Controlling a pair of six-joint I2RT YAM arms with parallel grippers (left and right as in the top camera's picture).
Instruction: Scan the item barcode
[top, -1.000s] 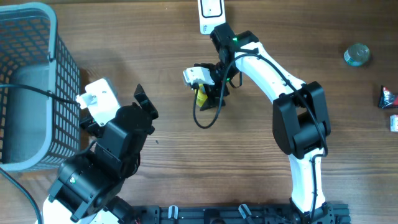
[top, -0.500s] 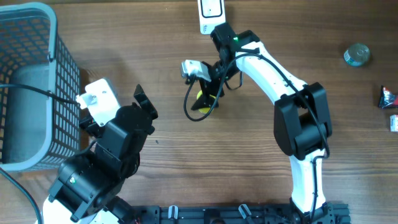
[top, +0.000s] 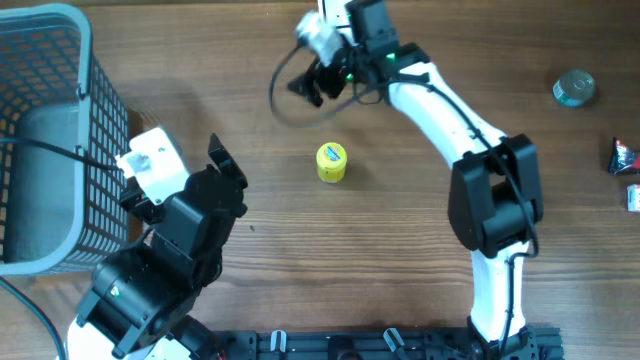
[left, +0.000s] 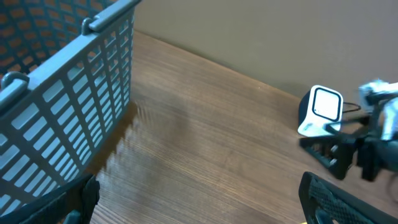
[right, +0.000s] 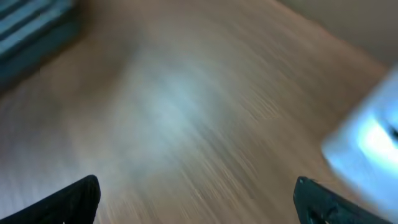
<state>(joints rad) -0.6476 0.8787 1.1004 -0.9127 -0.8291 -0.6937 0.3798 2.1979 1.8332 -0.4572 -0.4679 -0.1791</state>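
The yellow item (top: 331, 162) lies free at the centre of the overhead frame, with neither gripper touching it. The right gripper (top: 318, 80) hangs open at top centre, and the left gripper (top: 224, 166) is open too, at lower left.

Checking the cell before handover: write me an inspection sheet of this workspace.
Surface: wooden table, no spills seen.
Job's things: yellow item lies alone mid-table; scanner at the far edge; barcode not readable.
Clutter: round tin and small packets at the right edge; grey basket at the left.
Grippers: left gripper and right gripper both with jaws open, empty.
Cables: black cable crosses the basket; a blurred loop hangs by the right wrist.
Surroundings: plain wall behind the table.
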